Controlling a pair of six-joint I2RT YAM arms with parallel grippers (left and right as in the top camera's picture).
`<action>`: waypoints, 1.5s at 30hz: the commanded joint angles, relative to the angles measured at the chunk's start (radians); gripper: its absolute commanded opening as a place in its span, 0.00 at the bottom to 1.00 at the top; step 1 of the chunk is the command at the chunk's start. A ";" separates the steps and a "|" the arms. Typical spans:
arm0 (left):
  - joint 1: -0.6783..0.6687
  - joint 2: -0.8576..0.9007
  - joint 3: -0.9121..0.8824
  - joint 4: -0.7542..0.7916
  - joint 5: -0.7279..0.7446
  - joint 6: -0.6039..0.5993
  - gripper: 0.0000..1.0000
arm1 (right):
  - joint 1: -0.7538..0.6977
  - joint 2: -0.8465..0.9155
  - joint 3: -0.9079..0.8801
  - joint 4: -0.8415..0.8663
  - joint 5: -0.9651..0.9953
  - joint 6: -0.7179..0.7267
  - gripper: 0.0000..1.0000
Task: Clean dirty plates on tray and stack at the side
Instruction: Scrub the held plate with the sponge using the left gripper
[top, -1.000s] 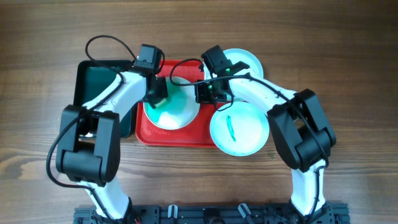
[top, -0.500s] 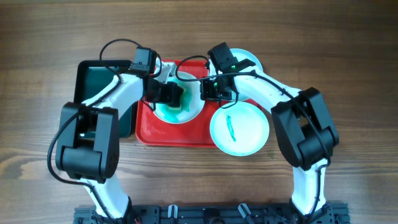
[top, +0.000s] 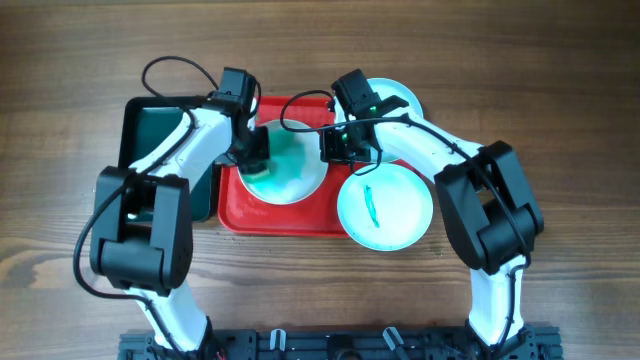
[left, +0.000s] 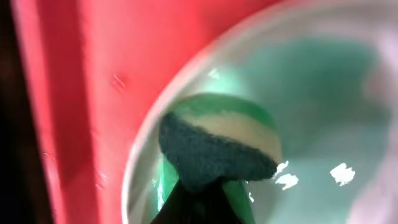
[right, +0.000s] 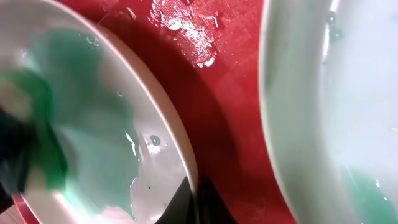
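A white plate (top: 295, 175) smeared with green lies on the red tray (top: 270, 215). My left gripper (top: 252, 160) is shut on a green and white sponge (left: 217, 146), which presses on the plate's left part near its rim. At the plate's right edge, my right gripper (top: 328, 150) is shut on the rim (right: 189, 180), one finger inside the plate and one outside. A pale turquoise plate (top: 385, 205) with a green streak sits at the tray's front right corner. Another pale plate (top: 400, 98) lies behind the right arm, partly hidden.
A smaller black tray (top: 160, 125) lies against the red tray's left side, under the left arm. Wet patches shine on the red tray (right: 217, 93) between the two plates. Bare wooden table surrounds everything.
The left gripper swept the sponge to the middle of the plate, then back to its left side. The green smear has spread over the plate. The right gripper kept its hold on the rim.
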 joint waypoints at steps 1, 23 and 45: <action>0.004 -0.006 -0.004 -0.086 0.364 0.253 0.04 | 0.000 0.023 0.001 -0.004 -0.002 0.000 0.04; -0.046 -0.004 -0.004 0.221 -0.370 -0.124 0.04 | 0.000 0.023 0.001 -0.009 0.002 0.000 0.04; -0.139 -0.004 -0.004 -0.130 0.098 0.323 0.04 | -0.001 0.023 0.001 -0.016 0.002 0.000 0.04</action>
